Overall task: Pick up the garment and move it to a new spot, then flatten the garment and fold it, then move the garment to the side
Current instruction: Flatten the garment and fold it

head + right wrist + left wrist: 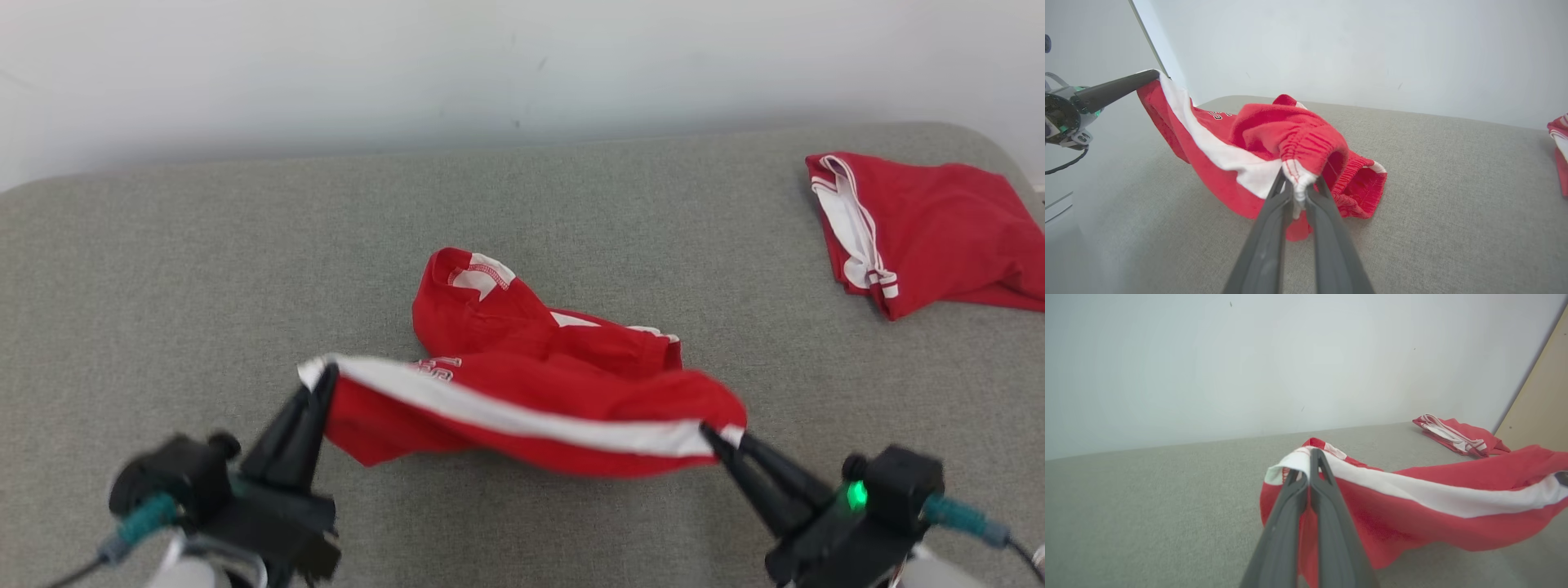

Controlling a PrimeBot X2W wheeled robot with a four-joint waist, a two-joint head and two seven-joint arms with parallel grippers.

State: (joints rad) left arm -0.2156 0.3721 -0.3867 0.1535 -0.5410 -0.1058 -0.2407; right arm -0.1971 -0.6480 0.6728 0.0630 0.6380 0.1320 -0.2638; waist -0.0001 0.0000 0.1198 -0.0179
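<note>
While red shorts [522, 384] are pinched between left claw [326, 376] and right claw [713, 433], the hem could be lost through overstretching.

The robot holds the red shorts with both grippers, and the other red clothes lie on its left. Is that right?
Not quite. The left gripper and right gripper do hold the shorts, but the other red clothes lie on its right; the head view shows it.

Left hand [328, 374] clamped tight, right hand [720, 434] clamped, fingers angled inward
</note>
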